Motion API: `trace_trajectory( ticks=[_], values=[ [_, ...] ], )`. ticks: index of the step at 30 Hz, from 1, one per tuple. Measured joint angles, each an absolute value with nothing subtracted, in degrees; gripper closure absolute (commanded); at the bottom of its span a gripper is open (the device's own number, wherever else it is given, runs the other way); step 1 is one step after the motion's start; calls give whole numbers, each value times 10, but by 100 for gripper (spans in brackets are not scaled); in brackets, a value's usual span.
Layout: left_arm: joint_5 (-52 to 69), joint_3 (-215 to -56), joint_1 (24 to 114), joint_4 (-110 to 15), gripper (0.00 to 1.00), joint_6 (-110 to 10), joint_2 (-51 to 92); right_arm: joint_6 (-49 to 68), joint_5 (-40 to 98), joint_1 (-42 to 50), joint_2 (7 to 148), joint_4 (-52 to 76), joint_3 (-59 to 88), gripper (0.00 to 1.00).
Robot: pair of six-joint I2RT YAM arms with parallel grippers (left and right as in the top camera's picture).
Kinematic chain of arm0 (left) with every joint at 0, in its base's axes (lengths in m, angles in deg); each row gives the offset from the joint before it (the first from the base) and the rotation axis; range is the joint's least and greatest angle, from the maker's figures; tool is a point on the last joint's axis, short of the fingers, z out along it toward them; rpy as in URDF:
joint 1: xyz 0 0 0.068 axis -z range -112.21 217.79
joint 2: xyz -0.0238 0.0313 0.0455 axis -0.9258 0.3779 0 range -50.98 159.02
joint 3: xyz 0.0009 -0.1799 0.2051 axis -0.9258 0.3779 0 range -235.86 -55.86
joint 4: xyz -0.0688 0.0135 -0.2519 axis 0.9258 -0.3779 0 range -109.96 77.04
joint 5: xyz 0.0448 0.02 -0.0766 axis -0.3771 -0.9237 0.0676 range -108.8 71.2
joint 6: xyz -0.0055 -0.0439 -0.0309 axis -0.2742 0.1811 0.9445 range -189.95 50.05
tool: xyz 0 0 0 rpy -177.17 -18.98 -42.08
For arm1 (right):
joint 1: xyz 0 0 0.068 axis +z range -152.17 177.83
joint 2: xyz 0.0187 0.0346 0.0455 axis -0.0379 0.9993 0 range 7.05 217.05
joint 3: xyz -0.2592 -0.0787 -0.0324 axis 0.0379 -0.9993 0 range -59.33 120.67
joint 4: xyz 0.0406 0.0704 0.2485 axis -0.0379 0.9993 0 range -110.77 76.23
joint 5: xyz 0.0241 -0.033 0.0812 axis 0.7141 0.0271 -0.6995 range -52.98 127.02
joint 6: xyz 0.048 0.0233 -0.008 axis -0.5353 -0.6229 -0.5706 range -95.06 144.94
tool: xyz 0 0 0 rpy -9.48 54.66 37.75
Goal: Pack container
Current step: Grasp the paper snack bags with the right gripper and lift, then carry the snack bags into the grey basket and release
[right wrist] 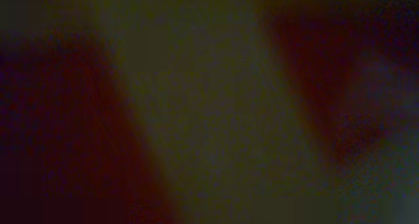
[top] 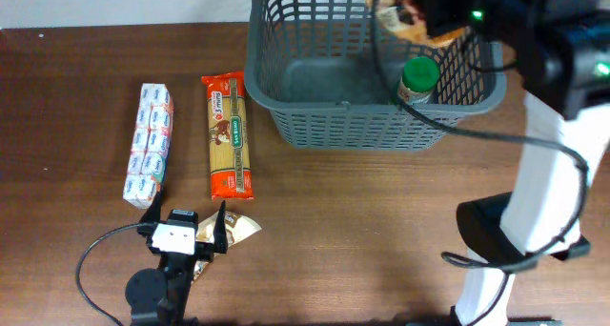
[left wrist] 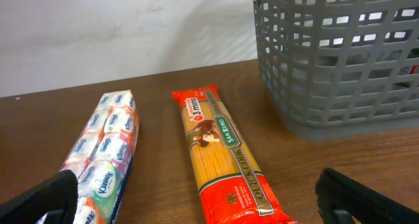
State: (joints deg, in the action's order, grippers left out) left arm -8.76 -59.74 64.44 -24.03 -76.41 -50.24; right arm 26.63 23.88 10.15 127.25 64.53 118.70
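Observation:
The container, a large dark grey slotted basket (top: 355, 116), stands at the back of the table; its wall also shows in the left wrist view (left wrist: 334, 60). A green-lidded jar (top: 418, 78) stands inside it on the right. My right gripper (top: 426, 11) hangs over the basket's back right corner, shut on a brown snack packet (top: 398, 19); the right wrist view is dark and blurred. My left gripper (top: 186, 219) (left wrist: 209, 211) is open and empty near the front left edge, just short of the pasta pack.
A red pasta pack (top: 228, 133) (left wrist: 226, 162) and a tissue multipack (top: 150, 143) (left wrist: 105, 152) lie side by side left of the basket. A gold wrapped packet (top: 240, 229) lies by the left gripper's right finger. A white wall is behind the table.

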Motion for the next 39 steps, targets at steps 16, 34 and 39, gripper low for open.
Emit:
trace_trajectory(
  ticks=[16, 34, 39],
  values=[
    [-88, -598, 644, -240, 1, -764, -502, 240, 251, 106, 1322, 679, 1031, 96],
    [-88, -598, 644, -240, 1, -764, -502, 217, 260, 106, 1322, 670, 906, 96],
    [-88, -598, 644, -240, 1, -764, -502, 208, 260, 106, 1322, 668, 871, 96]
  ],
)
